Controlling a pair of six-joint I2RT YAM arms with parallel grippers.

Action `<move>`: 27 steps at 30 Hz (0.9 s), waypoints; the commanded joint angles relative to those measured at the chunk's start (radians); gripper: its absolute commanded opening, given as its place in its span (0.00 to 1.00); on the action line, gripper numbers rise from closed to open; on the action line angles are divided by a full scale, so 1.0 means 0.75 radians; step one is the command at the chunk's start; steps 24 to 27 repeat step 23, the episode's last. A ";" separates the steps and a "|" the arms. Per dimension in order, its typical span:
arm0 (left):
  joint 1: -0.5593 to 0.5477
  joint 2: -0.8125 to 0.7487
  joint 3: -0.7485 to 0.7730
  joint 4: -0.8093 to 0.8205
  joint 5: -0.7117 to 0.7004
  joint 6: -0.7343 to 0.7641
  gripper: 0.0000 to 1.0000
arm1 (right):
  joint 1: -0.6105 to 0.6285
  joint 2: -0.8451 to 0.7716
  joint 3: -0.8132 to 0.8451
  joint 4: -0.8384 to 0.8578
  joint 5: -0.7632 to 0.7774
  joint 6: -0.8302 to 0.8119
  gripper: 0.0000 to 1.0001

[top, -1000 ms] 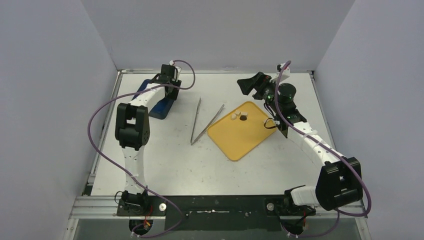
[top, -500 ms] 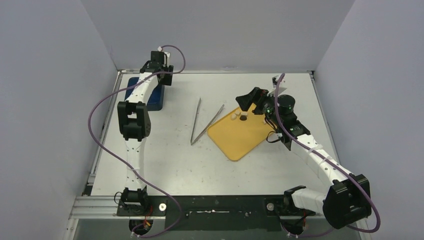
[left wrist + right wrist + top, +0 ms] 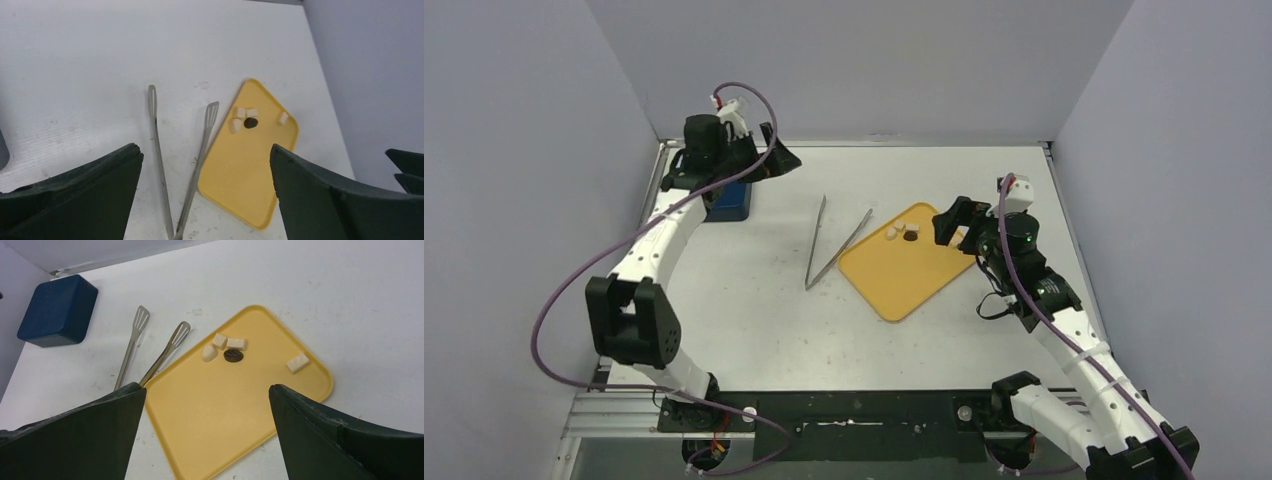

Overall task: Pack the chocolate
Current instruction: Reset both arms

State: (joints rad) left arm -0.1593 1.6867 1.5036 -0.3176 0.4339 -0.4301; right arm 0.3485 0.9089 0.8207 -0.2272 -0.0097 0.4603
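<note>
Five pieces of chocolate [image 3: 236, 343] lie toward the far corner of the yellow tray [image 3: 225, 430]: three cream and one dark bunched together, one cream block apart to their right. Since a second ago the left arm has swung up off the blue box [image 3: 57, 310], and the right arm has drawn back nearer. The lone block lies flat, its long axis crosswise to the tray's nearby edge. Left gripper [image 3: 202, 149] and right gripper [image 3: 207, 388] both gape wide, holding nothing.

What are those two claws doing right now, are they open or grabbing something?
Left gripper: open, holding nothing.
Right gripper: open, holding nothing.
</note>
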 commanded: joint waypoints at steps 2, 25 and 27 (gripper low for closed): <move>0.091 -0.334 -0.267 0.302 0.160 -0.160 0.97 | 0.002 -0.103 0.037 -0.098 0.087 0.001 1.00; 0.009 -0.889 -0.776 0.320 0.073 0.014 0.97 | 0.002 -0.178 -0.020 -0.092 0.092 0.080 1.00; 0.009 -0.889 -0.776 0.320 0.073 0.014 0.97 | 0.002 -0.178 -0.020 -0.092 0.092 0.080 1.00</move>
